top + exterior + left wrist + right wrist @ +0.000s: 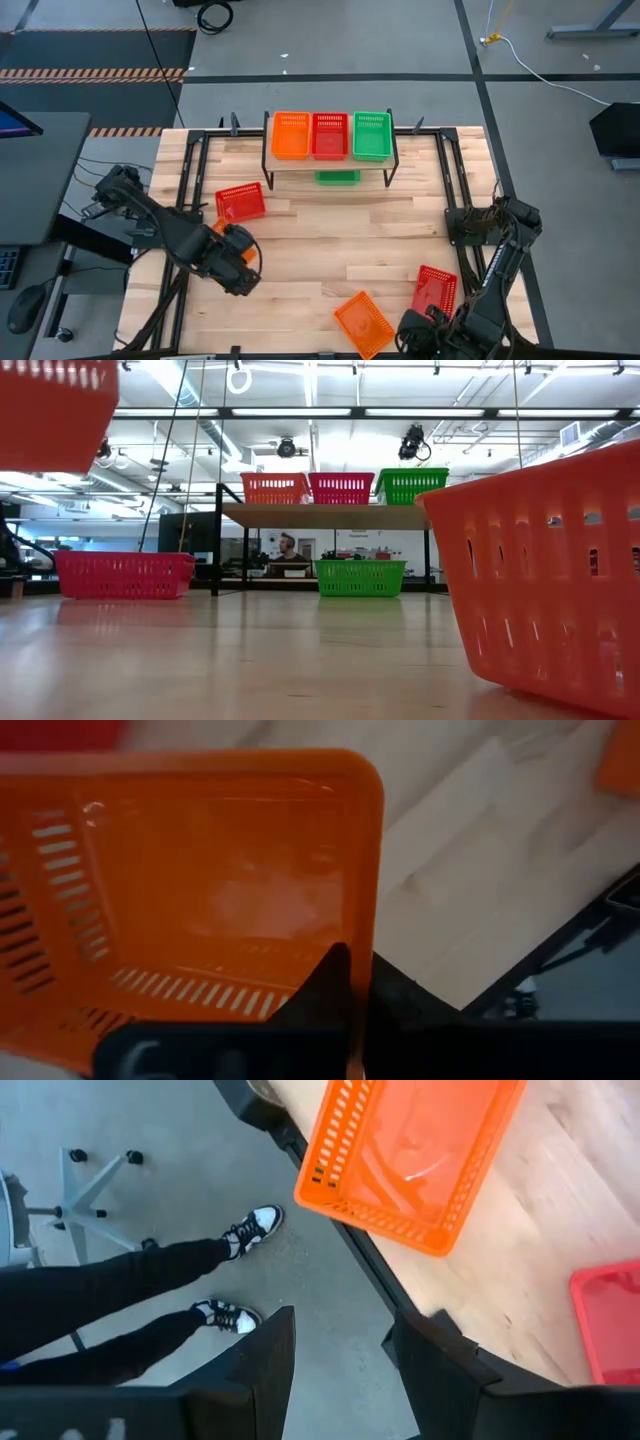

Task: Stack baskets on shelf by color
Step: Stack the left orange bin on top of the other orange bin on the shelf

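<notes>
The shelf (pixel 330 163) stands at the table's far middle and carries an orange (pixel 290 135), a red (pixel 329 135) and a green basket (pixel 371 135) side by side. Another green basket (pixel 338 177) sits on the table under it. My left gripper (pixel 240 262), at the table's left near side, is shut on an orange basket (pixel 190 890), which shows lifted at the low view's upper left (pixel 50 410). My right gripper (pixel 340 1370) is open, out past the table's near edge, above the floor. Close to it, an orange basket (pixel 362 322) and a red basket (pixel 435 290) rest on the table. My left gripper holds the orange basket by one side wall (pixel 362 950), below a rim corner. One finger (pixel 330 985) is inside the basket and the other (pixel 405 995) outside. The fingers come from above, pointing down. The basket is lifted clear of the table.
A further red basket (pixel 240 203) rests on the table left of the shelf. Black frame rails (pixel 455 180) run along the table's sides. A person's legs (pixel 120 1295) stand on the floor by the near edge. Bare wood (pixel 350 240) lies at the table's middle.
</notes>
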Controlling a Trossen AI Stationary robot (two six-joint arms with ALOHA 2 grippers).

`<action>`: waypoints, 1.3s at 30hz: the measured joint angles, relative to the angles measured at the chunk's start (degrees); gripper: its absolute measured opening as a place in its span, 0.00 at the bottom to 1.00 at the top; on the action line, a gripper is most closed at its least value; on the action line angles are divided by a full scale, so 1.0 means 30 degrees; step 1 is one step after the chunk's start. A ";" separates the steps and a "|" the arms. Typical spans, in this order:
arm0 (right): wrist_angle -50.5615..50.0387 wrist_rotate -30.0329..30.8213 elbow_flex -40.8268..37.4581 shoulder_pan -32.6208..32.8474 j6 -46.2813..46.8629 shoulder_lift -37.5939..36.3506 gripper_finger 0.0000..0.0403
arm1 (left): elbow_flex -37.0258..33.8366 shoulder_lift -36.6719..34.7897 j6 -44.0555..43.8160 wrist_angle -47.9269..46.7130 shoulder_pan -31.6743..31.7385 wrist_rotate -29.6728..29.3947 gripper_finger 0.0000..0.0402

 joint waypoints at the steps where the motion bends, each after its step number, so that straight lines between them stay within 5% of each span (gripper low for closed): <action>1: 0.0043 0.0004 -0.0002 -0.0124 -0.0148 0.0000 0.43 | 0.0716 0.0000 0.0705 -0.0686 0.0150 -0.0268 0.01; 11: 0.2001 0.0000 0.0005 -0.2048 -0.2520 0.0000 0.43 | 0.5639 0.0012 1.3067 -0.3212 0.3229 -0.2716 0.01; 24: 0.2921 -0.0648 0.0005 -0.4356 -0.3469 0.0000 0.43 | 0.6048 0.0073 2.7174 -0.3177 0.9930 -0.3585 0.01; 39: 0.3573 -0.3388 -0.0002 -0.8513 -0.7184 -0.0092 0.43 | 0.6061 0.0665 3.4296 -0.1239 1.5932 -0.2131 0.01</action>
